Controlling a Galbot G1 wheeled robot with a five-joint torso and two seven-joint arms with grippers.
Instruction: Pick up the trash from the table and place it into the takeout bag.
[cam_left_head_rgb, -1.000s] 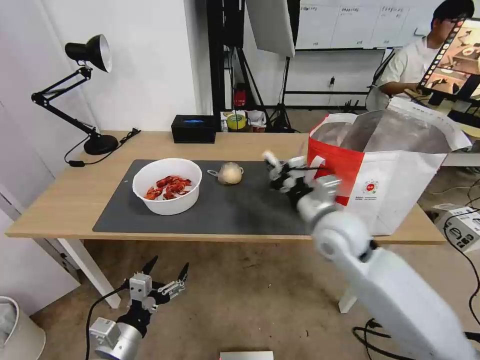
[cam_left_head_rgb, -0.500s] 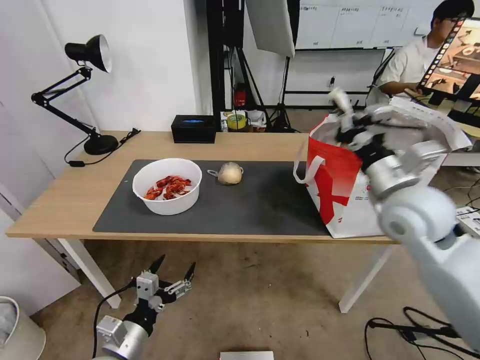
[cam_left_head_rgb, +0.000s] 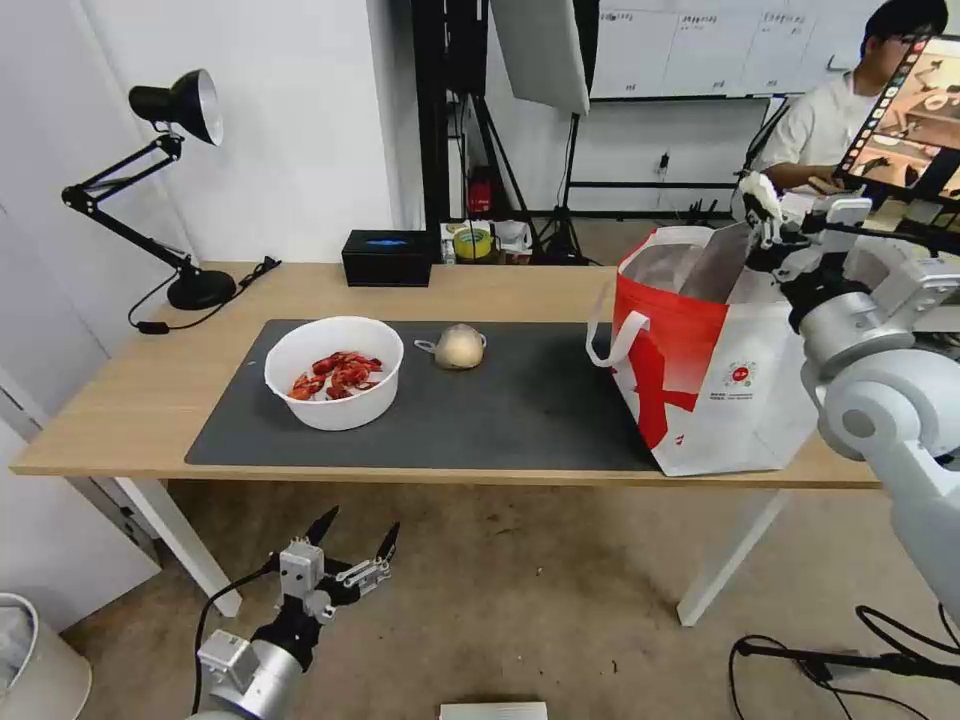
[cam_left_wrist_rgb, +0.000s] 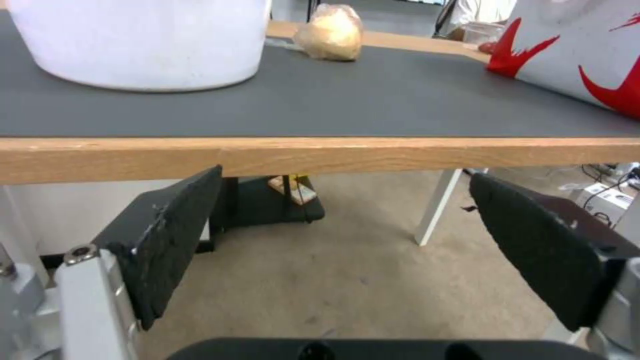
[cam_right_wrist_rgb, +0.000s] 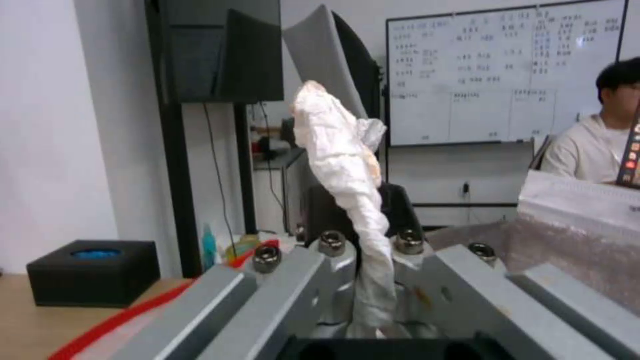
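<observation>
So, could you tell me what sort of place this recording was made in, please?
Most likely a lab or office set up for filming: a written-on whiteboard on the back wall, a black studio light stand behind the long light-wood table, and loose cables on the floor.

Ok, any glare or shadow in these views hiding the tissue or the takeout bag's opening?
Head view: even room light; the takeout bag has a softly shining foil lining, its opening is readable, and the crumpled white tissue is plain in the right gripper. Right wrist view: tissue bright, no glare. Left wrist view: shade under the table, mat matte, left gripper open below the edge.
</observation>
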